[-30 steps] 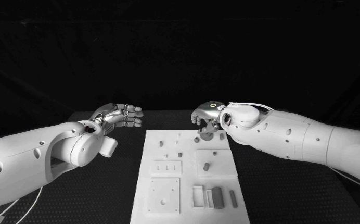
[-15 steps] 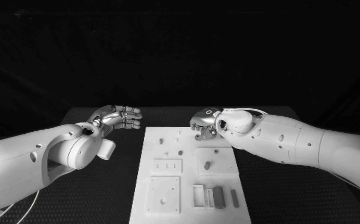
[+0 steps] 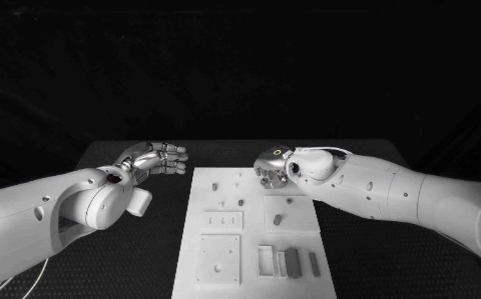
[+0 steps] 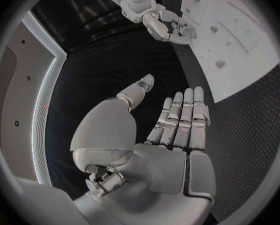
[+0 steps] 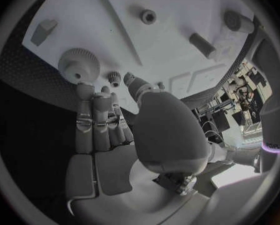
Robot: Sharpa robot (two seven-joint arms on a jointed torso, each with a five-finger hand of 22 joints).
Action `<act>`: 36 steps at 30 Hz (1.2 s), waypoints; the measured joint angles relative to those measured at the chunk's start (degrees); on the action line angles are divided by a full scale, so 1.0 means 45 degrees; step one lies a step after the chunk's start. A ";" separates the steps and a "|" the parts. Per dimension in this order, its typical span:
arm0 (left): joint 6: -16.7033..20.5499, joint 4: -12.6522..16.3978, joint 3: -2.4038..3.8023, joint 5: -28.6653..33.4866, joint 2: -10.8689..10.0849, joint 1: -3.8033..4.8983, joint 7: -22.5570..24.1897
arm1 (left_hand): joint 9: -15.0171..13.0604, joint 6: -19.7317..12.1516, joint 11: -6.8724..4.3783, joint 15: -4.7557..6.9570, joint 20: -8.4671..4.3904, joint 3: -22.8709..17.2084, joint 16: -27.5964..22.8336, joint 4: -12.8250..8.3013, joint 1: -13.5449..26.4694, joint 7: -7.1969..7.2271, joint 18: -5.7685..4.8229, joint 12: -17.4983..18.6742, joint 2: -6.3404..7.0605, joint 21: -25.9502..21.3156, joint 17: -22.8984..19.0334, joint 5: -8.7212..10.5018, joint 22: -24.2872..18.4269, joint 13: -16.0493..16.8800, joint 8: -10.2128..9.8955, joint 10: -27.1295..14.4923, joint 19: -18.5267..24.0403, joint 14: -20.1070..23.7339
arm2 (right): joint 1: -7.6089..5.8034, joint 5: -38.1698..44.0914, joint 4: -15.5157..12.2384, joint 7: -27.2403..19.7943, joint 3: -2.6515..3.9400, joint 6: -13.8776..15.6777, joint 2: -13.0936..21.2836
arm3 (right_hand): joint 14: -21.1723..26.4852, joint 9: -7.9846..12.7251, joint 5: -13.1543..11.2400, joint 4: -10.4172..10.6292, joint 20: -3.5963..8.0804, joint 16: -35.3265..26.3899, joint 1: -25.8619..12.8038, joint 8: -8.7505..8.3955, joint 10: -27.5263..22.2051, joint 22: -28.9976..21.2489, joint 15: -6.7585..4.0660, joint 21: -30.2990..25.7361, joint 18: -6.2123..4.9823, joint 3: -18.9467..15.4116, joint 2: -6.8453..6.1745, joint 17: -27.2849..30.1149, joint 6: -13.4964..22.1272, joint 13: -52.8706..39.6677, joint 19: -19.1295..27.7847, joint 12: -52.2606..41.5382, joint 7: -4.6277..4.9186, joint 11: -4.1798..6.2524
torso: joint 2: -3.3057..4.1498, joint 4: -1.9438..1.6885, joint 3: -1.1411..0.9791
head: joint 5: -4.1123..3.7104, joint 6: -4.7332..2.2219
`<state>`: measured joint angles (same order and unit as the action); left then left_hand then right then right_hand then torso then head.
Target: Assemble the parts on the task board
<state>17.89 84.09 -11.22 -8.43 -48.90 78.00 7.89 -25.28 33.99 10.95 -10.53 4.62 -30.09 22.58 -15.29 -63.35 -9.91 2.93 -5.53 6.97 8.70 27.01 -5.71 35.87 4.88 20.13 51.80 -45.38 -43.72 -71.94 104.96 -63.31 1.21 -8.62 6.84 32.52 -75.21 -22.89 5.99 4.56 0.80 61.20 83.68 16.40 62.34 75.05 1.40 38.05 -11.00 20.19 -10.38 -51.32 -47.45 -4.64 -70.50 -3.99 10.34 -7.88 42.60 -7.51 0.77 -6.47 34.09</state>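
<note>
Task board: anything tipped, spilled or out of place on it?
Nothing stands out. The board lies square on the table, its parts sit on it, the right hand is at its far edge, and the left hand is beside it, off the plate.

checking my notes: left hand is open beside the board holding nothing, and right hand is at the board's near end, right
One thing is off: the right hand is at the far end of the board, not the near end, as the head view shows. The left hand is indeed open beside the board, holding nothing.
</note>
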 measured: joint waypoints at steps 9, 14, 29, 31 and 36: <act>-0.0018 0.0017 0.0004 -0.0004 -0.0004 0.0024 -0.0002 | 0.0013 -0.0001 0.0000 0.0000 0.0000 0.0010 0.0000 0.0076 0.0046 0.0000 -0.0007 0.0050 -0.0047 0.0000 0.0016 0.0000 0.0013 -0.0012 0.0000 0.0000 0.0000 0.0000 | 0.0045 0.0038 0.0205 -0.0004 0.0000 -0.0011 -0.0041 | 0.0045 0.0051 0.0000 -0.1413 -0.0019 0.0235 -0.0758 0.0000 0.0172 0.0001 -0.0041 0.0182 0.0110 0.0597 0.0690 0.0157 -0.0184 0.0100 0.0018 0.0000 -0.0048 0.0068 | 0.0128 -0.0007 -0.0039 | -0.0002 -0.0070; -0.0028 0.0027 0.0004 -0.0005 -0.0004 0.0029 -0.0002 | 0.0027 -0.0001 0.0000 0.0000 0.0000 0.0013 -0.0050 0.0172 0.0117 -0.0001 -0.0064 0.0049 0.0018 0.0000 0.0036 0.0000 0.0024 -0.0012 0.0000 0.0000 0.0001 0.0000 | 0.0068 0.0038 0.0223 -0.0019 0.0015 -0.0016 -0.0068 | 0.0089 0.0080 0.0000 -0.2525 -0.0020 0.0477 -0.1583 0.0084 0.0441 0.0001 -0.0087 0.0402 0.0121 0.1197 0.1149 0.0269 -0.0402 0.0103 0.0018 0.0000 -0.0067 0.0128 | 0.0183 -0.0016 -0.0048 | -0.0006 -0.0092; -0.0045 0.0064 0.0007 -0.0008 -0.0038 0.0072 -0.0022 | 0.0039 -0.0001 0.0000 0.0001 0.0000 0.0012 -0.0050 0.0240 0.0116 -0.0001 -0.0069 0.0108 0.0018 -0.0049 0.0046 0.0000 0.0023 -0.0025 -0.0047 -0.0001 0.0001 0.0001 | 0.0028 0.0110 0.0267 -0.0009 0.0078 0.0075 -0.0113 | 0.0033 -0.0069 -0.0001 -0.4638 0.0072 0.0991 -0.3569 0.0399 0.1332 0.0000 -0.0356 0.0885 0.0196 0.2914 0.1590 0.0521 -0.1074 -0.0178 -0.0123 -0.0158 -0.0212 0.0427 | 0.0315 -0.0035 -0.0056 | -0.0037 -0.0085; -0.0048 0.0064 0.0007 -0.0008 -0.0037 0.0073 -0.0026 | 0.0039 -0.0001 0.0000 0.0000 0.0000 0.0012 -0.0050 0.0240 0.0116 -0.0001 -0.0070 0.0108 0.0018 -0.0049 0.0054 0.0000 0.0023 -0.0025 -0.0047 0.0000 0.0001 0.0001 | 0.0029 0.0133 0.0258 0.0002 0.0081 0.0109 -0.0113 | 0.0013 -0.0100 -0.0001 -0.4651 0.0074 0.1071 -0.3615 0.0462 0.1443 0.0000 -0.0377 0.0963 0.0195 0.2975 0.1635 0.0535 -0.1153 -0.0229 -0.0127 -0.0189 -0.0291 0.0470 | 0.0323 -0.0037 -0.0057 | -0.0037 -0.0068; -0.0050 0.0064 0.0007 -0.0009 -0.0036 0.0074 -0.0034 | 0.0049 -0.0002 0.0000 0.0000 0.0000 0.0012 -0.0050 0.0240 0.0116 -0.0001 -0.0070 0.0108 0.0017 -0.0048 0.0061 0.0000 0.0035 -0.0025 -0.0047 0.0000 0.0001 0.0001 | 0.0052 0.0214 0.0180 0.0049 0.0071 0.0257 -0.0083 | -0.0034 -0.0267 -0.0002 -0.4687 0.0139 0.1244 -0.3768 0.0697 0.1719 0.0000 -0.0540 0.1120 0.0196 0.3149 0.1749 0.0543 -0.1526 -0.0443 -0.0195 -0.0435 -0.0463 0.0618 | 0.0336 -0.0035 -0.0057 | -0.0033 -0.0061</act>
<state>17.66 84.38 -11.19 -8.47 -49.06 78.33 7.74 -25.06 33.99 10.95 -10.53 4.62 -30.03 22.36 -14.21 -62.82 -9.92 2.61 -5.04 7.05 8.48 27.29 -5.71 36.03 4.77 19.92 51.80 -45.38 -43.72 -71.71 105.93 -62.50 1.43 -8.30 7.99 32.14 -75.36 -24.09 5.98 -16.53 1.42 66.80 66.72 19.54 70.07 75.05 -1.03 43.09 -10.12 34.36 -2.51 -48.87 -54.31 -6.63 -71.38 -5.94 8.26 -5.10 44.11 -7.67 0.52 -6.62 33.81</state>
